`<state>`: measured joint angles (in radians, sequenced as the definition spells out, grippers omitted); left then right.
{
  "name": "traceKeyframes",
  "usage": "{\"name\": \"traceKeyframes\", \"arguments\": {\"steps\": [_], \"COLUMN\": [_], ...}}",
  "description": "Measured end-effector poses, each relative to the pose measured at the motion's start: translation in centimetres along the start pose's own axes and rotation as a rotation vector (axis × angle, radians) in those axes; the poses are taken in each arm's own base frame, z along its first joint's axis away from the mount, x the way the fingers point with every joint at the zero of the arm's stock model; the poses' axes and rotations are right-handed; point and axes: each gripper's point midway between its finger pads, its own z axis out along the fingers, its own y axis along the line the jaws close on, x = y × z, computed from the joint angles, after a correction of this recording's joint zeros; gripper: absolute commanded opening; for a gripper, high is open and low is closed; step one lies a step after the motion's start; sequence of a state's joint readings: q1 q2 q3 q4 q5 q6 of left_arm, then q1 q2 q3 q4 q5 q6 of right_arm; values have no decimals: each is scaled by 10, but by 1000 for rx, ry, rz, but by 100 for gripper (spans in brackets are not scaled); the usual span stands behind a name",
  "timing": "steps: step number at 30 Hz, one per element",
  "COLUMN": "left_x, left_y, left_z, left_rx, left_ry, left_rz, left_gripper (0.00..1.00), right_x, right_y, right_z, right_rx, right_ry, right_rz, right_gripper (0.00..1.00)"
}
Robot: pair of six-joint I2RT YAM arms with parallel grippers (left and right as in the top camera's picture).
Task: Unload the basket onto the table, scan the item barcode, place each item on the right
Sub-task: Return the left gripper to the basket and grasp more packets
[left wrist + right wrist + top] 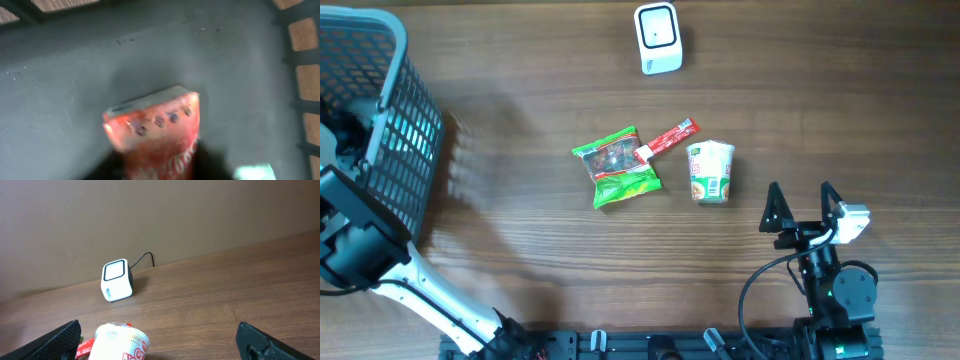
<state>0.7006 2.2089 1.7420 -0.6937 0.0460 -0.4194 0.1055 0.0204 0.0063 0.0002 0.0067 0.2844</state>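
Inside the basket, the left wrist view shows a red snack packet (155, 130) standing up from the grey basket floor (60, 75). My left gripper (160, 171) is shut on the packet's lower end, its dark jaws pressed against both sides; the picture is blurred. From overhead, that gripper is seen reaching into the basket (380, 110). The white barcode scanner (657, 38) stands at the back of the table, also seen as the scanner (117, 280) in the right wrist view. My right gripper (801, 205) rests open near the front right, with nothing between its jaws.
A green snack bag (616, 166), a red stick packet (668, 138) and a cup noodle (710, 171) lie mid-table. The cup noodle (121, 342) lies to the left of my right gripper (157, 325). The left arm (360, 240) reaches into the basket at the table's left edge.
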Motion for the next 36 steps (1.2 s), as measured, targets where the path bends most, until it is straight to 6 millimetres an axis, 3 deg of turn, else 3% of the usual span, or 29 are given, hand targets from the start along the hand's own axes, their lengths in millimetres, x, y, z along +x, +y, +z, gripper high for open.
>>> {"name": "traceKeyframes", "arguments": {"steps": [4,6,8,11,14,16,18,22,26,29,34,35,36], "left_x": [6,7,8,-8,-24,-30,-28,-3,32,47,47,47,47], "left_y": [14,35,59,85,79,62,44,5,-27,-29,-19,-18,-18], "left_z": [-8,-17,-31,-61,-101,-133,-145,-124,-82,-62,-62,-62,-62], "left_rx": [-63,-129,-186,-220,-188,-100,-10,72,73,41,0,-5,-9], "left_ry": [23,39,56,10,-78,-131,-126,-35,72,115,120,120,120], "left_rz": [20,7,-14,-66,-74,-72,-63,33,175,218,223,223,224], "left_gripper": [11,4,4,4,4,4,4,4,9,14,19,35,74], "right_x": [0,0,0,0,0,0,0,0,0,0,0,0,0], "right_y": [0,0,0,0,0,0,0,0,0,0,0,0,0], "right_z": [0,0,0,0,0,0,0,0,0,0,0,0,0], "right_rx": [0,0,0,0,0,0,0,0,0,0,0,0,0], "right_ry": [0,0,0,0,0,0,0,0,0,0,0,0,0], "right_rz": [0,0,0,0,0,0,0,0,0,0,0,0,0], "right_gripper": [100,100,100,100,100,100,100,100,100,100,100,100,100]}}
